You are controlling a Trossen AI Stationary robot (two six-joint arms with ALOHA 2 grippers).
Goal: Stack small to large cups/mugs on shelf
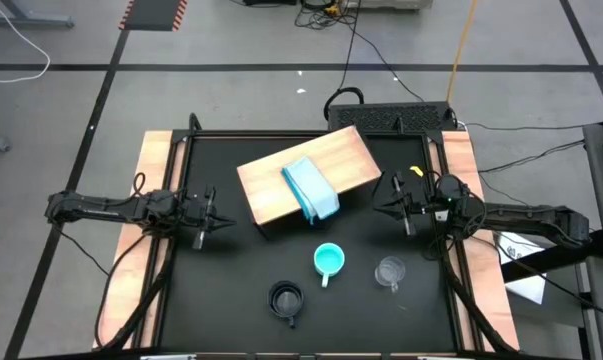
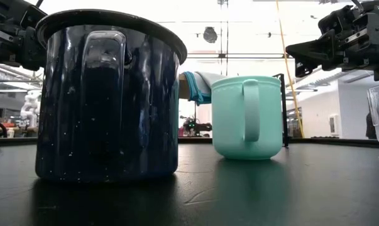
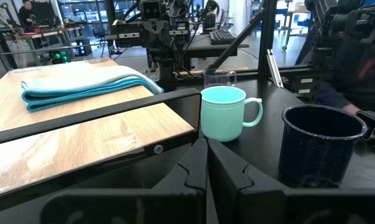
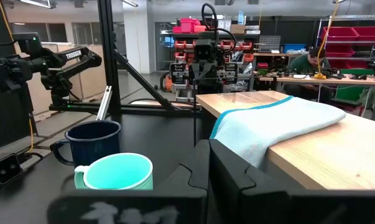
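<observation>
Presently we logged three cups on the desk (image 1: 231, 300), none yet on the shelf (image 1: 311, 170).

Item one: turquoise cup (image 1: 328, 260), upright, handle turned away from the shelf. It lay inward of the right pincer (image 1: 405, 212) and toward the desk's near edge, a little nearer that pincer than the left pincer (image 1: 207, 212).

Item two: clear glass mug (image 1: 389, 271), just beside the turquoise cup, nearest the right pincer and close below its tip.

Item three: dark navy mug (image 1: 285, 297), nearer the left pincer, farthest from the shelf.

Both pincers we recorded as closed and empty, hovering apart from every cup, one on either side of the shelf.

Item four: blue folded cloth (image 1: 310, 189) lying across the shelf, between the two pincers.

Hidden: the glass mug was cut off at the low view's edge, and we could not make out its handle.
</observation>
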